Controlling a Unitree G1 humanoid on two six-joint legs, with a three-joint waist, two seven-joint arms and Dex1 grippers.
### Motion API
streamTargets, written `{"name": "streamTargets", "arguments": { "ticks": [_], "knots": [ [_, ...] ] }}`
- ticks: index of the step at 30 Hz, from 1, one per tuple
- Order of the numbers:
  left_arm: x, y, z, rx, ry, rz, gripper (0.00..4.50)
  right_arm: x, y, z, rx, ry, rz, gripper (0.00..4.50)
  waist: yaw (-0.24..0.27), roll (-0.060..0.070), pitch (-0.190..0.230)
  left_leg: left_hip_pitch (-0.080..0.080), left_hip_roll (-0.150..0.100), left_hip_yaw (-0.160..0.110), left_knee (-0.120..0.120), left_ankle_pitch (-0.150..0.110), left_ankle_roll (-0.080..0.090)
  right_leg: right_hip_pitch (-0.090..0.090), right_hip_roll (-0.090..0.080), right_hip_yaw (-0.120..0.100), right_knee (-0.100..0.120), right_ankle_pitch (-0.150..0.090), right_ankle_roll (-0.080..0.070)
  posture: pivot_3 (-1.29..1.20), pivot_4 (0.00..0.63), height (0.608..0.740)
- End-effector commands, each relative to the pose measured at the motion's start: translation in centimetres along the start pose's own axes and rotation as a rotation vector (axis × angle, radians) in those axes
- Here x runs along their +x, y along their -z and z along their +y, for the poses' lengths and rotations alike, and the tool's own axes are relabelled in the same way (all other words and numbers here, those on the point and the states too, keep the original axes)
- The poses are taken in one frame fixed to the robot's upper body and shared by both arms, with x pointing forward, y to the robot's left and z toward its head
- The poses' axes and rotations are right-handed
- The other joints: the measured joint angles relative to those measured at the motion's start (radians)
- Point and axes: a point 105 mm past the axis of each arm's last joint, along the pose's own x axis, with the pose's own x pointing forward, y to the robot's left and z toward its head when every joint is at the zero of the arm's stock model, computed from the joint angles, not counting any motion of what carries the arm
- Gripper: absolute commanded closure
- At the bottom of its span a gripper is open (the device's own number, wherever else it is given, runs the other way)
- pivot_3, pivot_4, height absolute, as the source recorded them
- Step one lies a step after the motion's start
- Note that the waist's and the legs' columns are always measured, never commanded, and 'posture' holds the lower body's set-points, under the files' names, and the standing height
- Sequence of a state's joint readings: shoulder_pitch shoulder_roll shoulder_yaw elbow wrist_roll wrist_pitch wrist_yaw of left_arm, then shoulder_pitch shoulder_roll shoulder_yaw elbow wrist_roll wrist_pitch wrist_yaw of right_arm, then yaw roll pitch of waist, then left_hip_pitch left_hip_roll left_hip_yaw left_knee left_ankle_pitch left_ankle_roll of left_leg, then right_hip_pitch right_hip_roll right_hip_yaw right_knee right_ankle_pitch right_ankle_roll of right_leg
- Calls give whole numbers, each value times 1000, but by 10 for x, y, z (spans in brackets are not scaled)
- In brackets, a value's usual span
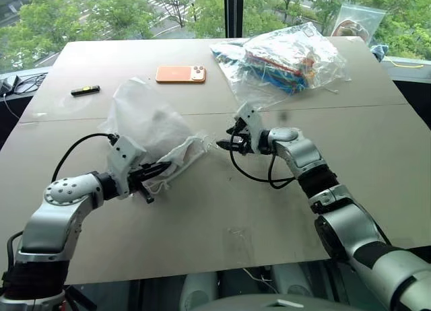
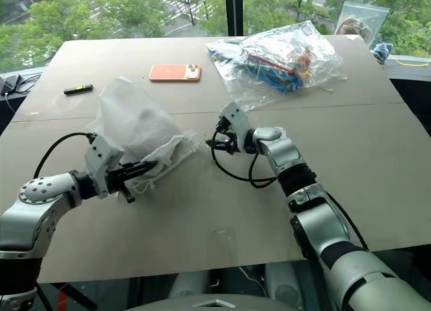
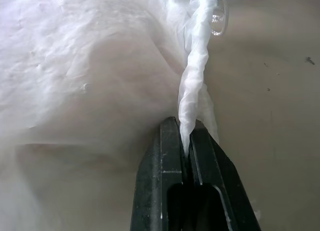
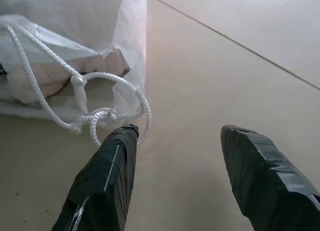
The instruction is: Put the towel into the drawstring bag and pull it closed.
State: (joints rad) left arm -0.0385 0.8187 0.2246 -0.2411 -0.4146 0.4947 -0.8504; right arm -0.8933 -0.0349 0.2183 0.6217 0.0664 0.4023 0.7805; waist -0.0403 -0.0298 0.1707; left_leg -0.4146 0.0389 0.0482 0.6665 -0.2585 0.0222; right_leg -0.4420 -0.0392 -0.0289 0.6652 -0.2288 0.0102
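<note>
Right wrist view shows you the pale beige-pink terry towel [image 4: 50, 78] already inside the translucent milky-white drawstring bag [image 1: 145, 122], whose gathered edge your left claw [image 1: 156, 171] pinches shut, while your right claw [image 4: 175, 156], empty and half open at three o'clock, must yet pull the thin white cords [image 4: 90, 116].

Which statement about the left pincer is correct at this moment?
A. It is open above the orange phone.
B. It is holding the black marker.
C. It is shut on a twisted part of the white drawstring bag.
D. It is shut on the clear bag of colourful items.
C. In the left wrist view the left pincer has its black fingers pressed together on a twisted strip of the drawstring bag.
</note>
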Motion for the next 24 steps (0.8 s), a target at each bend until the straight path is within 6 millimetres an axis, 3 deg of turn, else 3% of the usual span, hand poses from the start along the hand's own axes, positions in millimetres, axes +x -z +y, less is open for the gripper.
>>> {"name": "streamTargets", "arguments": {
  "ticks": [1, 10, 13, 16, 19, 23, 24],
  "knots": [
    [1, -8, -3, 27, 4, -27, 4500, 8, -16, 6, -59, -15, -35, 1663, 1, 0, 0, 0, 0, 0, 0, 0, 0, 0, 0, 0, 0, 0, 0, 0, 150, 740],
    [1, -10, -6, 24, -2, -37, 4500, 22, -17, 8, -133, 38, -24, 1663, 1, 0, 0, 0, 0, 0, 0, 1, -2, 0, -1, 0, 0, 0, 0, 0, 150, 740],
    [1, -11, -8, 23, -3, -41, 4500, 29, -21, 18, -93, -2, -56, 1663, -2, 0, 0, 0, 0, 0, 0, 2, -3, 0, -2, 0, 0, 0, 0, 0, 150, 740],
    [1, -10, -9, 20, -5, -41, 4500, 34, -24, 17, -83, 28, -79, 1663, -2, 0, 0, 0, 1, 0, 0, 2, -3, 0, -1, 0, 1, 0, 0, 0, 150, 740],
    [1, -9, -10, 18, -4, -41, 4500, 37, -27, 18, -93, 28, -122, 2485, -1, 0, 0, 0, 1, 0, 0, 2, -3, 0, -2, 0, 1, 0, 0, 0, 150, 740],
    [0, -9, -10, 17, -5, -41, 4500, 39, -19, 22, -91, 14, -138, 4430, -1, 0, 0, 0, 0, 0, 0, 2, -3, 0, -3, 0, 1, 0, 0, 0, 150, 740],
    [0, -9, -10, 17, -7, -41, 4500, 39, -18, 21, -98, 25, -142, 4480, -1, 0, 0, 0, 0, 0, 0, 2, -3, 0, -3, 0, 1, 0, 0, 0, 150, 740]
  ]
}}
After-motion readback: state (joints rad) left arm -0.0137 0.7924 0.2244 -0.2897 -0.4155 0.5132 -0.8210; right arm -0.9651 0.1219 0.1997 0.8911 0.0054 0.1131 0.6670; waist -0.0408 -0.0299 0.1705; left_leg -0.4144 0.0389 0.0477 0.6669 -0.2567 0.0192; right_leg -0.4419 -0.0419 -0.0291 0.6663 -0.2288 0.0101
